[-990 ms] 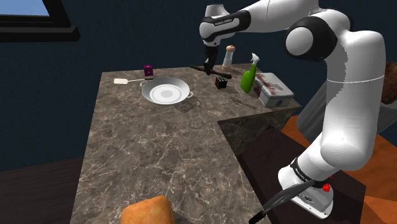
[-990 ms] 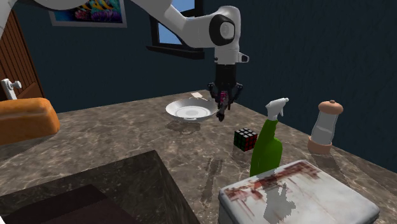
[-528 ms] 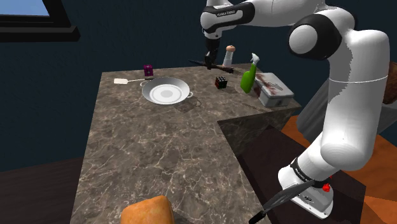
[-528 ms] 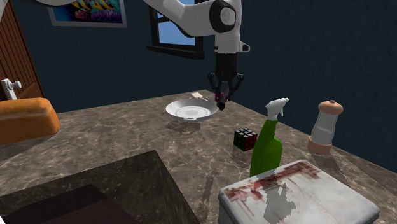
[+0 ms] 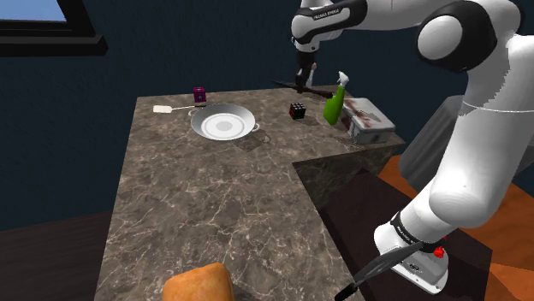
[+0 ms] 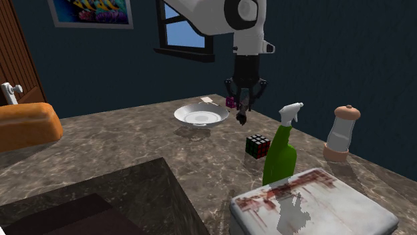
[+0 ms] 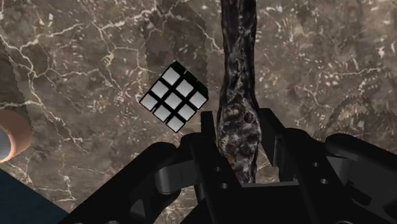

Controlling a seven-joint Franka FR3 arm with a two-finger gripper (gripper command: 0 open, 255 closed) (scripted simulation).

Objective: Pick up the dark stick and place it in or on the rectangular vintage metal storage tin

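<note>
Dark mottled stick [image 7: 236, 76] hangs clamped in the jaws above the counter [image 5: 197, 205], near the cube [image 7: 174, 95]. Carry it toward four o'clock in the shoulder view, high over the green bottle [image 5: 333, 104], which it probably clears, to the tin [image 5: 370, 122]. A second ago it hung nearer the bowl [image 5: 244, 115].

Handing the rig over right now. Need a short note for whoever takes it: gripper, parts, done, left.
Gripper: shut on the dark stick, held in the air above the marble counter, near the puzzle cube.
Tin: on the counter beside the green spray bottle, nothing on it.
Done: stick picked up.
Left: carry the stick over to the tin, set it on top, release.
</note>
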